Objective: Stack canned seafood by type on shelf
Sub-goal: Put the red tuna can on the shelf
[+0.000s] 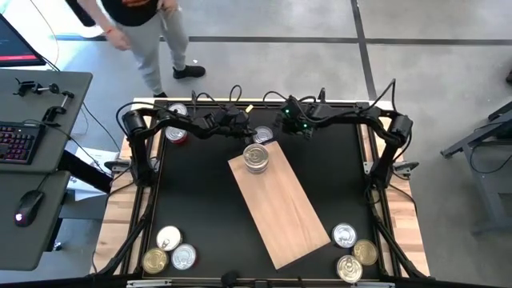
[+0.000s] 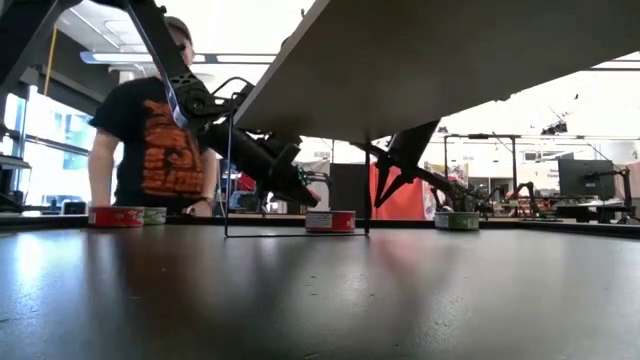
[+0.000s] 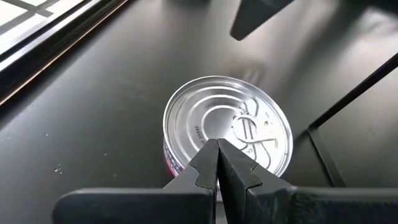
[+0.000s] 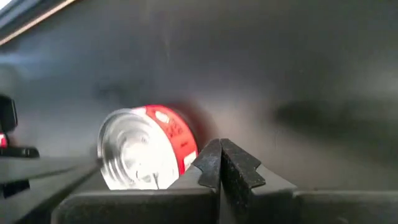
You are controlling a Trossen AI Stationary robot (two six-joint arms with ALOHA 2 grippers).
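Seen from above, a black table fills the middle of the frame, with a person (image 1: 140, 24) standing beyond it at the upper left. At the lower left sit three loose tins (image 1: 170, 250). Along the top edge, the left gripper (image 1: 242, 128) has its fingers pressed together, holding nothing, poised over a silver-lidded tin (image 3: 227, 129) with a pink side label. In the centre, the wooden shelf board (image 1: 280, 204) runs diagonally, carrying a tin stack (image 1: 257, 157) at its upper end. Just right of that, the right gripper (image 1: 294, 122) is likewise closed and empty, near a red-labelled tin (image 4: 149, 148). Three more tins (image 1: 352, 252) rest at the lower right. With fingers shut, either gripper would likely knock its tin aside rather than grasp it.
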